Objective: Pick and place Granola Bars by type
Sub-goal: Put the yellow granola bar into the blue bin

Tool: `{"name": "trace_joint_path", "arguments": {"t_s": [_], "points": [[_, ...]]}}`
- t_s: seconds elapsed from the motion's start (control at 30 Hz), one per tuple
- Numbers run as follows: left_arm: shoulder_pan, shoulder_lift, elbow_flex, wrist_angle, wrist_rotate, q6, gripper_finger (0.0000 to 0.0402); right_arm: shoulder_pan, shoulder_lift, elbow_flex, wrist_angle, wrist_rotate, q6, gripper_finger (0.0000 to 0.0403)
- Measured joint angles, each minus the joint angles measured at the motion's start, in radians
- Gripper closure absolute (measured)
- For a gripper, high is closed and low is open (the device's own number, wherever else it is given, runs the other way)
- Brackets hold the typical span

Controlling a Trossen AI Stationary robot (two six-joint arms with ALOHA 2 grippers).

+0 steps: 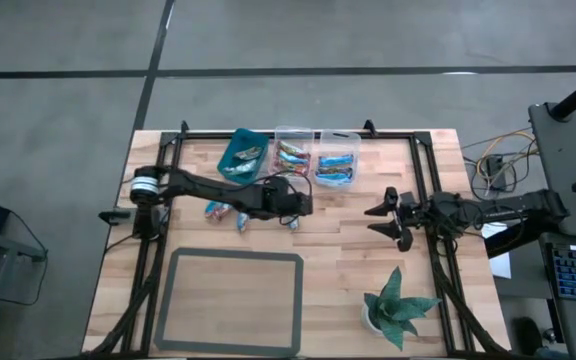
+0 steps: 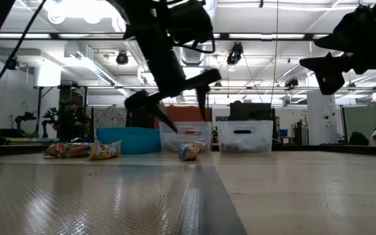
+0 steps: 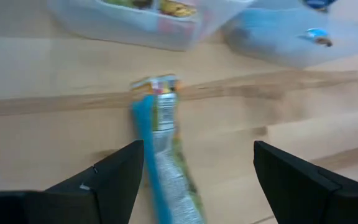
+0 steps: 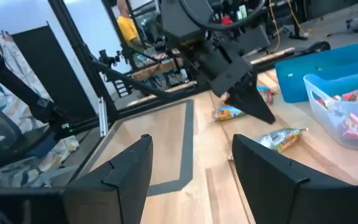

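Observation:
A granola bar in a blue and greenish-silver wrapper point(image 3: 163, 155) lies flat on the wooden table. My left gripper point(image 3: 197, 155) hangs open just above it, one finger on either side, and touches nothing; the low view shows its fingertips point(image 2: 203, 108) clear of the bar point(image 2: 190, 150). Two more bars point(image 1: 216, 210) point(image 1: 243, 220) lie to its left on the table. Behind stand a teal bin point(image 1: 243, 155) and two clear bins point(image 1: 294, 155) point(image 1: 336, 160), each holding bars. My right gripper point(image 1: 376, 220) waits open above the table's right side.
A grey-bordered mat point(image 1: 233, 258) lies on the near half of the table. A small potted plant point(image 1: 398, 305) stands at the near right. Black frame rails point(image 1: 428, 180) run along the table's sides. People show in the room beyond.

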Motion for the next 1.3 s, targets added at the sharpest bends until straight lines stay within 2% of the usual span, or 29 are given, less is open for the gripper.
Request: {"name": "trace_joint_path", "arguments": {"t_s": [0.23, 0.37, 0.43, 0.67, 0.87, 1.0, 1.3], "points": [[-0.007, 0.096, 0.115, -0.022, -0.001, -0.096, 0.0121, 0.0, -0.033, 0.0, -0.026, 0.0, -0.043, 0.0193], [-0.019, 0.137, 0.173, -0.161, -0.001, -0.139, 0.0125, 0.0, -0.039, 0.0, -0.068, 0.0, -0.029, 0.0193], [-0.029, 0.149, 0.183, -0.215, -0.013, -0.152, 0.0127, 0.0, -0.038, 0.0, -0.079, -0.001, -0.01, 0.0193], [-0.063, 0.179, 0.184, -0.218, -0.031, -0.196, 0.0129, 0.0, -0.036, 0.0, -0.11, -0.001, 0.024, 0.0193], [-0.065, 0.231, 0.182, -0.228, 0.013, -0.211, 0.0142, 0.0, -0.037, 0.001, -0.127, -0.003, 0.078, 0.0193], [-0.065, 0.241, 0.183, -0.242, 0.028, -0.204, 0.0194, -0.001, -0.03, 0.001, -0.161, -0.004, 0.078, 0.0193], [-0.067, 0.212, 0.182, -0.225, 0.075, -0.068, 0.0384, 0.0, -0.023, 0.001, -0.16, -0.003, 0.078, 0.0193]]}}
